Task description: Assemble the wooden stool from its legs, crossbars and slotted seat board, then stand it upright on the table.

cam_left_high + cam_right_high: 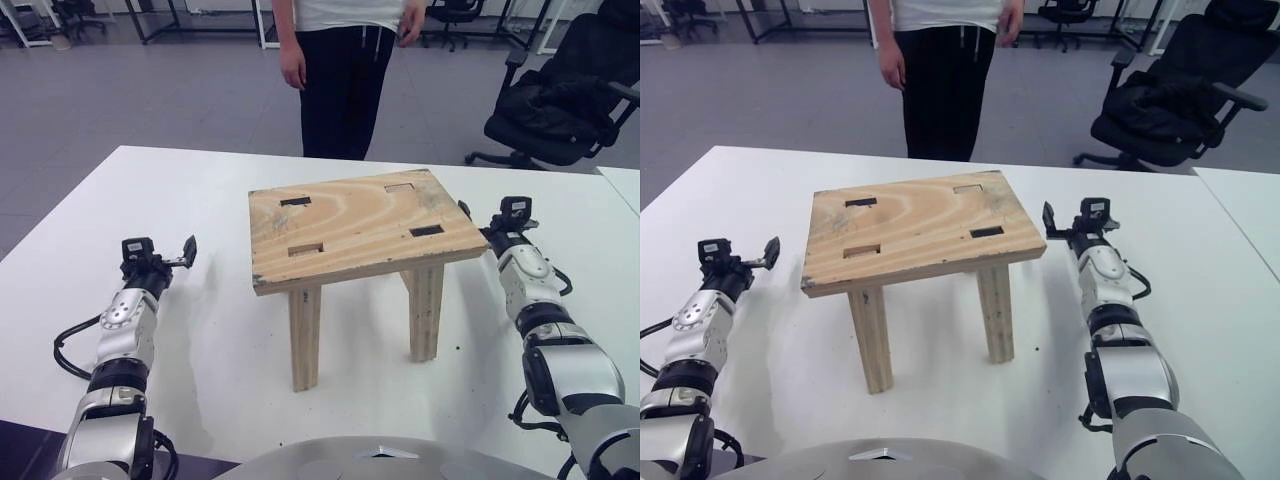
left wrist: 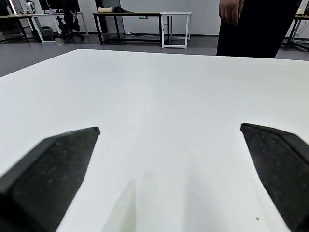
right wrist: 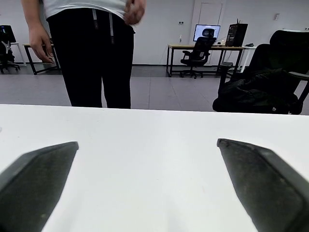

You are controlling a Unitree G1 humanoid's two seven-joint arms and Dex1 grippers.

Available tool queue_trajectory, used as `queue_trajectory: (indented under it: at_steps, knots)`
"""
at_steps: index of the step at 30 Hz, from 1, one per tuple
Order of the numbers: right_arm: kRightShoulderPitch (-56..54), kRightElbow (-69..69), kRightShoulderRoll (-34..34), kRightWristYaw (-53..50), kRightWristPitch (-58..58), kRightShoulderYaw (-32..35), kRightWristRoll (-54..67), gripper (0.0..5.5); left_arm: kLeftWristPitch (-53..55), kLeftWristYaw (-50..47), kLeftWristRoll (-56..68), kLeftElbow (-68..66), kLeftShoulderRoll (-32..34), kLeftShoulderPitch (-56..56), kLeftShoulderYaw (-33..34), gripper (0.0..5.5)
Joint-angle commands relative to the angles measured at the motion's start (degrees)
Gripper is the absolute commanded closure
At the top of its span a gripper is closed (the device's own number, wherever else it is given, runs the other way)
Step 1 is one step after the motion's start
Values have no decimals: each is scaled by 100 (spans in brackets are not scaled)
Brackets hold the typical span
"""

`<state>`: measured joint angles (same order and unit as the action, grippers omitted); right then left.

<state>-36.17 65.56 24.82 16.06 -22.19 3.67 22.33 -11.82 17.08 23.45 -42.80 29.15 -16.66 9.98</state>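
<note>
A: Two pincers on the white table [image 1: 180, 185]. Left one first?
B: Left pincer [image 1: 160, 254] sits low at the table top. Fingers are spread wide, released, with nothing between them. The wooden stool [image 1: 340, 242] stands to its right, clearly apart from it, no contact.
A: Stool condition?
B: Upright on the table, between the two pincers. The slotted seat board [image 1: 365, 212] is on top, with four rectangular slots showing in its face. Two front legs [image 1: 305, 335] are planted on the table, and the back ones are mostly hidden under the seat.
A: Right side?
B: Right pincer [image 1: 489, 222] is also released, fingers wide apart and empty, low over the table. The stool is just to its left. The seat's right edge is close beside the nearer finger, not gripped. Cannot tell whether they touch.
</note>
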Motion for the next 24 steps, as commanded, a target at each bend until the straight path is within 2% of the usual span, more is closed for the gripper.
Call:
queue_trajectory:
  at_steps: [1,10,24]
  knots:
    - [-78,158,-137,50,-186,286,-198,10,-44,78,-254,-166,-29,-256,153,13]
    - [-87,236,-301,481,-360,698,-494,10,-283,145,-669,-557,-249,-590,215,13]
    - [-36,219,-312,1766,510,1745,58,10,-669,-39,-989,-920,-510,-654,343,13]
